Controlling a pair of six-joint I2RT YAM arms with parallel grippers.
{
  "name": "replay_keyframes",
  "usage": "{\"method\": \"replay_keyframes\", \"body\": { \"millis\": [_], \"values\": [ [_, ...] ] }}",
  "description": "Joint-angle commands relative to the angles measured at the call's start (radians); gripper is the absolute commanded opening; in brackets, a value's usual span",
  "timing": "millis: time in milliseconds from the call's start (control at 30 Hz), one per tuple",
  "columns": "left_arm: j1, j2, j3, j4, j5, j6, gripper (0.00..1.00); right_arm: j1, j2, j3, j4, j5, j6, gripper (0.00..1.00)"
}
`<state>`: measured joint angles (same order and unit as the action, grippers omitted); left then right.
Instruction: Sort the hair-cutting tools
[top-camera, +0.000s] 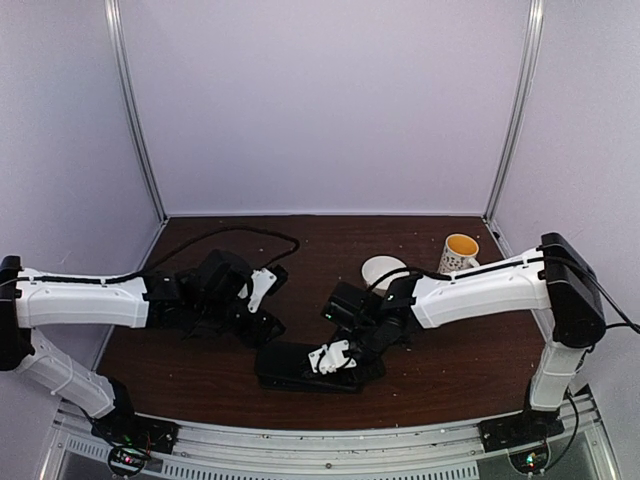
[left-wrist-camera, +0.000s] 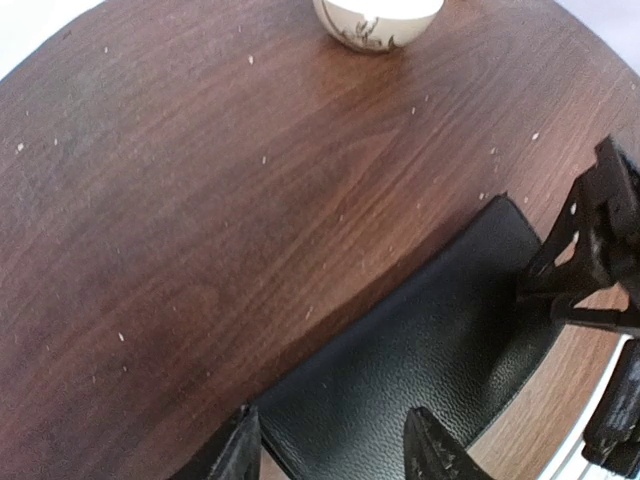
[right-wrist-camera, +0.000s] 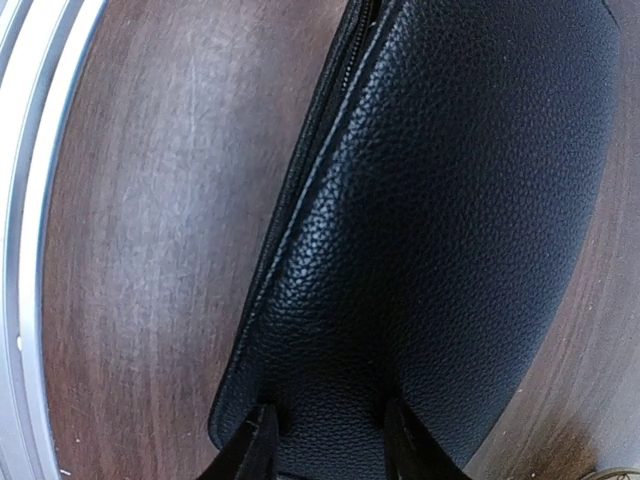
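Observation:
A flat black leather case (top-camera: 300, 366) lies near the table's front edge. It also shows in the left wrist view (left-wrist-camera: 420, 350) and the right wrist view (right-wrist-camera: 440, 200). My left gripper (top-camera: 266, 326) (left-wrist-camera: 338, 450) is open, its fingertips spread well above and a little behind the case's left end. My right gripper (top-camera: 335, 357) (right-wrist-camera: 328, 445) is closed on the case's right end, and the leather puckers between its fingers. It shows at the case's far end in the left wrist view (left-wrist-camera: 585, 260). The silver scissors and the thin black pieces are out of view.
A white bowl (top-camera: 383, 270) (left-wrist-camera: 378, 20) stands behind the case at mid-table. A white mug with a yellow inside (top-camera: 459, 253) stands at the back right. A black cable (top-camera: 230, 236) loops at the back left. The metal rail (right-wrist-camera: 30, 200) runs along the front edge.

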<state>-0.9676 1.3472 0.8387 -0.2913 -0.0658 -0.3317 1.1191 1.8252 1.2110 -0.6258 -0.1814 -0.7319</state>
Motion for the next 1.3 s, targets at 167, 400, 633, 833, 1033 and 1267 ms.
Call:
{"method": "replay_keyframes", "body": {
  "millis": [167, 400, 633, 833, 1033, 1267],
  "values": [
    [-0.028, 0.002, -0.068, 0.021, 0.053, 0.033, 0.49, -0.076, -0.243, -0.061, -0.038, -0.176, 0.098, 0.39],
    [-0.045, 0.188, 0.075, -0.077, 0.066, 0.151, 0.43, -0.242, -0.556, -0.184, 0.115, -0.149, 0.167, 0.47],
    [-0.068, 0.291, 0.135, -0.117, 0.128, 0.179, 0.37, -0.406, -0.552, -0.213, 0.145, -0.207, 0.232, 1.0],
    [-0.072, 0.339, 0.118, -0.131, 0.176, 0.172, 0.3, -0.392, -0.41, -0.241, 0.059, -0.32, 0.083, 0.92],
    [-0.072, 0.344, 0.041, -0.06, 0.185, 0.142, 0.18, -0.39, -0.219, -0.17, 0.001, -0.339, 0.152, 0.66],
    [-0.102, 0.323, -0.02, -0.019, 0.072, 0.177, 0.1, -0.386, -0.017, -0.031, -0.086, -0.298, 0.21, 0.48]
  ]
}}
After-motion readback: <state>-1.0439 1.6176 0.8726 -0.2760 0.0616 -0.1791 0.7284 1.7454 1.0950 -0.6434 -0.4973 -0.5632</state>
